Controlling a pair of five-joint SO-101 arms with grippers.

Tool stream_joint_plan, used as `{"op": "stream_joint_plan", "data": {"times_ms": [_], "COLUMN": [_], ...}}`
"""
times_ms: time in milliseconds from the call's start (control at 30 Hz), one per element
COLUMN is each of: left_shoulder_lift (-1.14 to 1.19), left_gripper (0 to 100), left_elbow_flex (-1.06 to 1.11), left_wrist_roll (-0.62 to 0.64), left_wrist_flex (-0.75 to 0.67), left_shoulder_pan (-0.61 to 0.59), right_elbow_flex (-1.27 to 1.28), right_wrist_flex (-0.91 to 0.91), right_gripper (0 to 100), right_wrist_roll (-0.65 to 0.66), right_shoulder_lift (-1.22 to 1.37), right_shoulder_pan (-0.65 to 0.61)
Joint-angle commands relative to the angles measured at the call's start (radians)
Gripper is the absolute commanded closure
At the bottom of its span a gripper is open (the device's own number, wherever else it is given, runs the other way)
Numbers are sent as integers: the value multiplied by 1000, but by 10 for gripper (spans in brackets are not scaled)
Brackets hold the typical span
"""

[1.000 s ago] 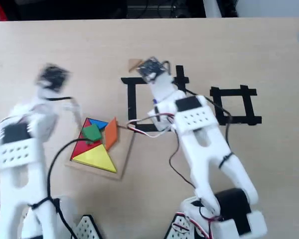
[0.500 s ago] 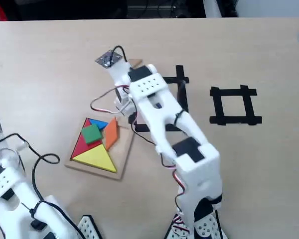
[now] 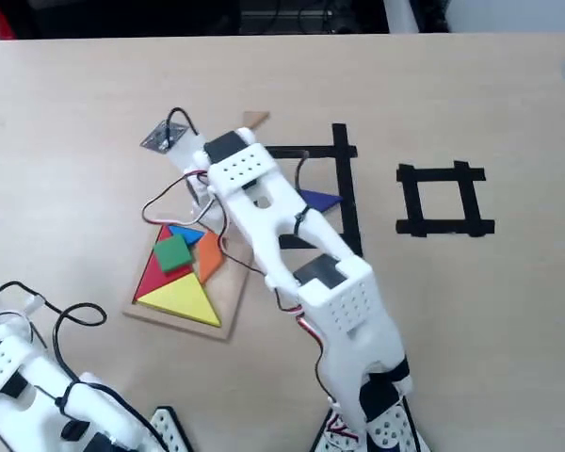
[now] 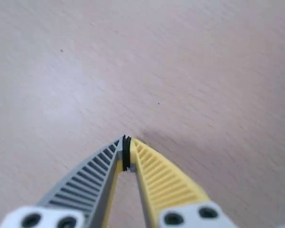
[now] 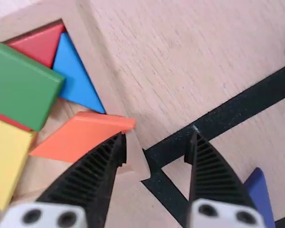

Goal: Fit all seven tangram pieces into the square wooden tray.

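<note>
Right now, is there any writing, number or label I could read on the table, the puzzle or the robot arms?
None can be read. The square wooden tray, the coloured tangram pieces, the white robot arms and the light wooden table bear no visible word, number or label. The black tape squares on the table are plain outlines, not signs.

Tangram pieces: seven.
Five in the tray: red triangle, blue triangle, green square, orange parallelogram, yellow triangle.
Two on the table: dark blue triangle, pale wooden triangle.
By shape: five triangles, one square, one parallelogram.
Trays: one.
Black tape squares: two.
Arms: two, left arm and right arm.
</note>
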Motion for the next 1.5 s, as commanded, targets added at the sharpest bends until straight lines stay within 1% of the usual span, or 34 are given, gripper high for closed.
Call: {"op": "stream_joint_plan", "data": {"times_ms": [0, 100, 200, 433, 633, 1033, 1100, 1233, 1300, 1467], "left_shoulder_lift": [-15, -15, -15, -15, -15, -17, -17, -17, -17, -17], "left_gripper": [970, 970, 970, 970, 970, 970, 970, 970, 970, 970], "left_elbow_flex": [-5, -5, -4, 8, 10, 10, 10, 10, 10, 10], "left_wrist_roll": [55, 58, 60, 60, 60, 60, 60, 60, 60, 60], "left_wrist_flex": [-8, -8, -6, -6, -6, -6, -8, -8, -8, -8], "left_shoulder_pan": [-4, -5, -12, -5, -5, -5, -5, -5, -5, -5], "right_elbow_flex": [-76, -62, 5, 120, 234, 260, 255, 260, 265, 294], "right_wrist_flex": [64, 106, 109, -26, -143, -114, -98, -95, -94, -94], "right_gripper": [783, 783, 783, 783, 783, 784, 804, 924, 965, 925], "right_wrist_roll": [-23, -31, -34, -135, -195, -193, -193, -195, -195, -195], "right_shoulder_lift": [-64, -105, -122, -124, -124, -148, -148, -143, -142, -140], "right_shoulder_pan": [-51, -94, -141, -163, -173, -172, -175, -203, -216, -233]}}
